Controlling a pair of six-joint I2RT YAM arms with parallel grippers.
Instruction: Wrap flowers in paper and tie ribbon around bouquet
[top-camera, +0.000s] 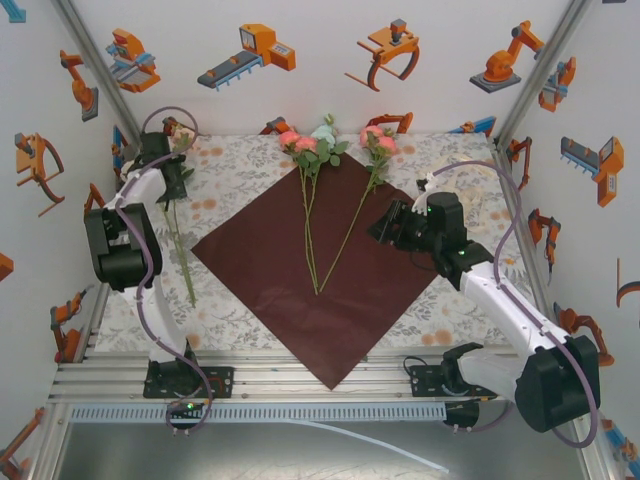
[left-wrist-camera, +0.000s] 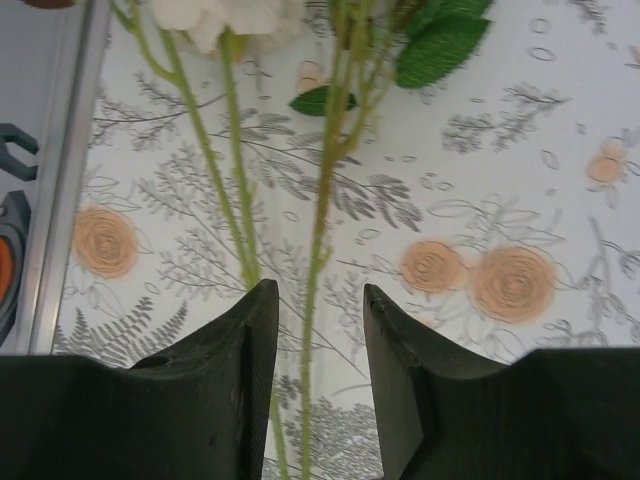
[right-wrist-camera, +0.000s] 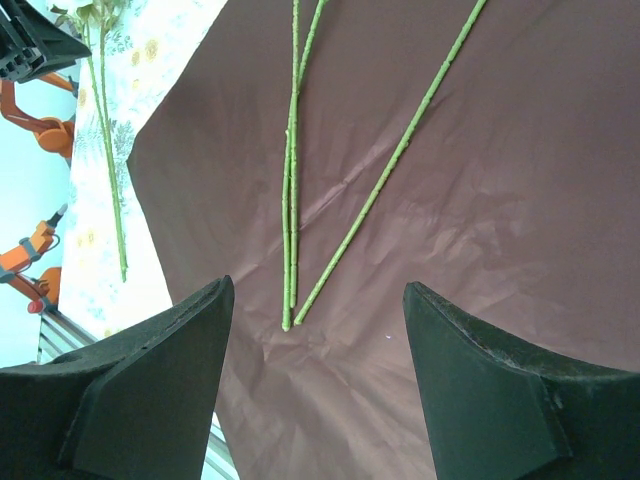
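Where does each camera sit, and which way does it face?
Top external: above, behind the bases, looking down; both arms show, the paper between them.
Left wrist: on the left gripper, facing down a loose stem on the tablecloth; its fingers show.
Right wrist: on the right gripper, facing the stems on the paper; its fingers show.
Shared: top and right wrist both see the paper.

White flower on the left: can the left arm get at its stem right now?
Probably yes: the left gripper is open and straddles the stem, with nothing between them.
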